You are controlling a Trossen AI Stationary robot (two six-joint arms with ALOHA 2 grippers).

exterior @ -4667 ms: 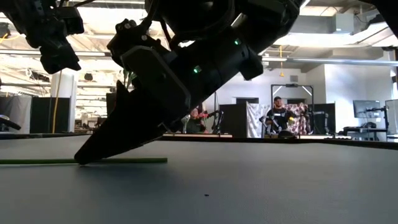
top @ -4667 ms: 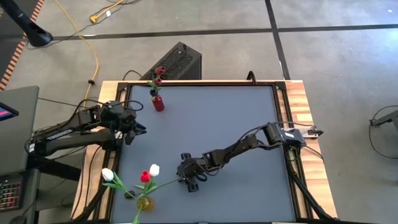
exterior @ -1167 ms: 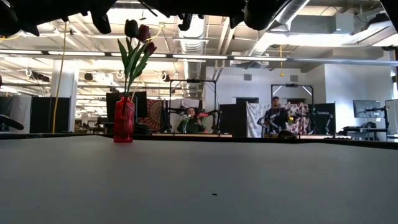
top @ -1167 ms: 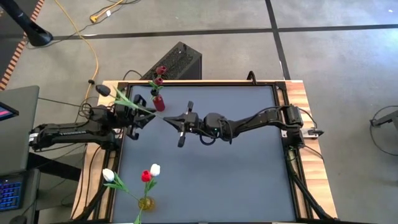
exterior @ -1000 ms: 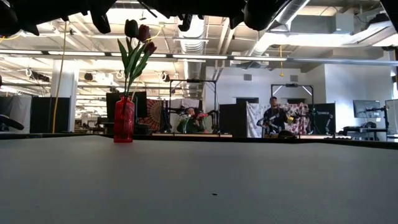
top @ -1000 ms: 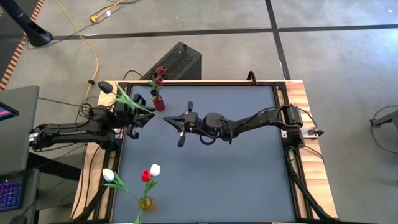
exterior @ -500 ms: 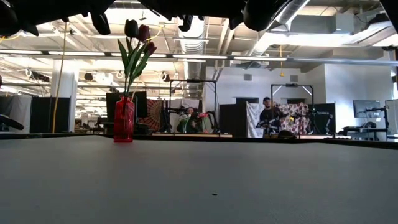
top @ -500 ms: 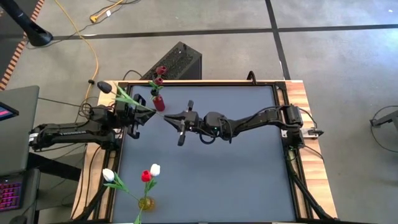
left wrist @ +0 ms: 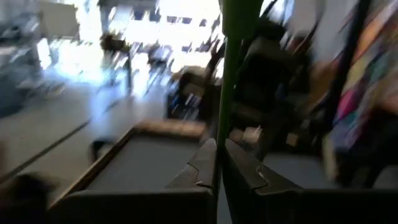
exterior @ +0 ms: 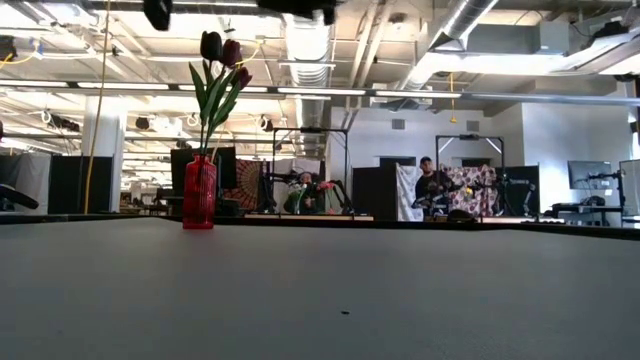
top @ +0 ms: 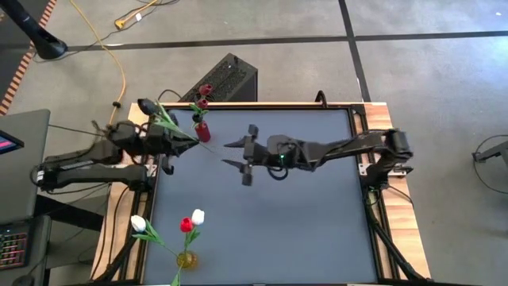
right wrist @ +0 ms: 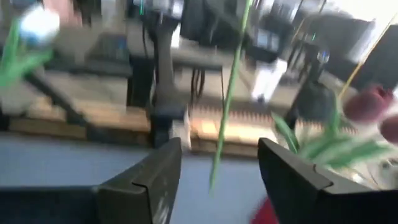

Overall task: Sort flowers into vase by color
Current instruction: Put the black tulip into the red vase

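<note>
Green stem (left wrist: 227, 93) in clamped left gripper (top: 168, 145)

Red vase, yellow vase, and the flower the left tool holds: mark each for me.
red vase (top: 202, 132), high view, on its body by the table's far edge
yellow vase (top: 186, 259), high view, on its round base
dark-headed flower (top: 148, 106), high view, on its head, past the left tool (top: 179, 140)

A red vase (top: 202, 132) with dark red tulips (top: 205, 90) is shown at upper left of the high view. A yellow vase (top: 186, 259) at lower left carries white tulips (top: 137, 223) and one red tulip (top: 185, 226). The table (top: 302, 214) is grey, wood-edged.
</note>
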